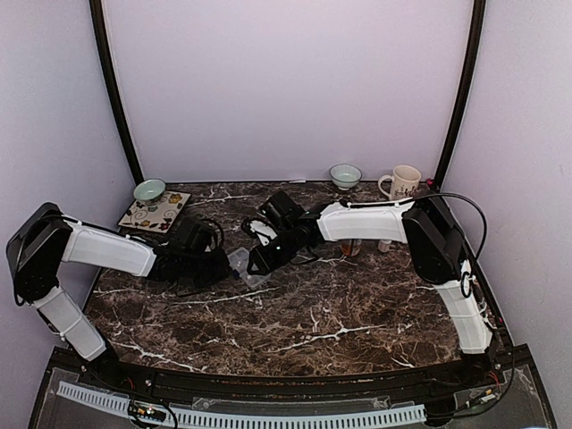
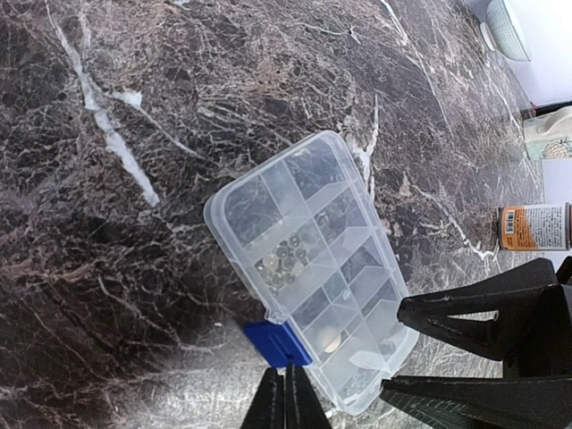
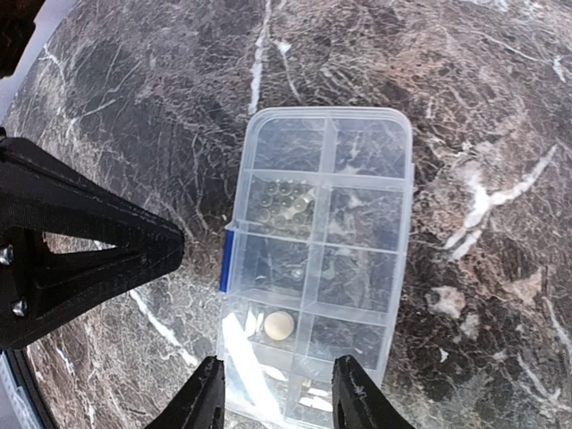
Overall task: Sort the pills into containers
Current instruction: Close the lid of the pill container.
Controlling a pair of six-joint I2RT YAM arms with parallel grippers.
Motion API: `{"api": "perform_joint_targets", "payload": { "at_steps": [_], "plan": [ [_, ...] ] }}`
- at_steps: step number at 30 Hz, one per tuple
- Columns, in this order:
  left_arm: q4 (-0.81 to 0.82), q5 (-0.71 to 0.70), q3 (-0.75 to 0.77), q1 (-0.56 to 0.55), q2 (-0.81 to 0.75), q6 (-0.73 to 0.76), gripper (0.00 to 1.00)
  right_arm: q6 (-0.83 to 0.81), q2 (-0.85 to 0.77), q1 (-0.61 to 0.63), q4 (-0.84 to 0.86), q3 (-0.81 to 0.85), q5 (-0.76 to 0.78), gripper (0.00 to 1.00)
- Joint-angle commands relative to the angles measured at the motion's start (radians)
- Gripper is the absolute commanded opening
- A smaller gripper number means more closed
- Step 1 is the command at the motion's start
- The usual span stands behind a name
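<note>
— Well, nearest the arm bases, what is there?

— Dark marble tabletop [image 1: 295, 313], veined white. Further in, near its middle, the two claws meet at the clear organizer box [image 3: 362, 214], which lies flat on the stone.

— The left claw?

— The left claw [image 2: 286, 398] has its fingers pressed together with nothing between them. Their tips sit right at the blue latch [image 2: 278, 344] on the box's long side. Whether they touch it I cannot tell.

— And the right one?

— The right claw [image 3: 279, 366] stands partly open. In its own camera one finger hangs over each side of the box's near end. It grips nothing, and I cannot tell whether it touches the lid.

— Anything inside the box?

— A pale round pill [image 3: 278, 324] sits in a compartment close to the right claw. A cluster of small dark beads [image 3: 284, 198] lies further along the latch side.

— Beyond that?

— A bottle with an orange label [image 2: 532, 226] is well apart from the box. Along the far edge, on the left, is a patterned tile [image 1: 154, 212] with a bowl [image 1: 149, 189] on its back corner. On the right are a second bowl [image 1: 345, 175] and a mug [image 1: 402, 182].
</note>
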Motion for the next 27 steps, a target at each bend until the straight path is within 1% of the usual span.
{"api": "perform_joint_targets", "payload": {
  "at_steps": [1, 10, 14, 21, 27],
  "plan": [
    [0.023, 0.011, -0.009, 0.006, 0.023, 0.000, 0.01, -0.002, -0.012, -0.013, -0.041, 0.042, 0.051, 0.41],
    [0.025, 0.019, 0.006, 0.005, 0.050, 0.002, 0.00, -0.002, 0.020, -0.042, -0.060, 0.105, 0.036, 0.41],
    [0.020, 0.012, 0.014, 0.007, 0.044, 0.003, 0.00, -0.005, 0.046, -0.044, -0.080, 0.132, 0.003, 0.40],
    [-0.025, -0.006, 0.031, 0.007, 0.026, 0.016, 0.00, -0.008, 0.045, -0.024, -0.055, 0.094, -0.040, 0.38],
    [-0.052, -0.030, 0.019, 0.007, -0.003, 0.012, 0.00, -0.012, 0.045, -0.001, -0.049, 0.064, -0.045, 0.37]
  ]
}}
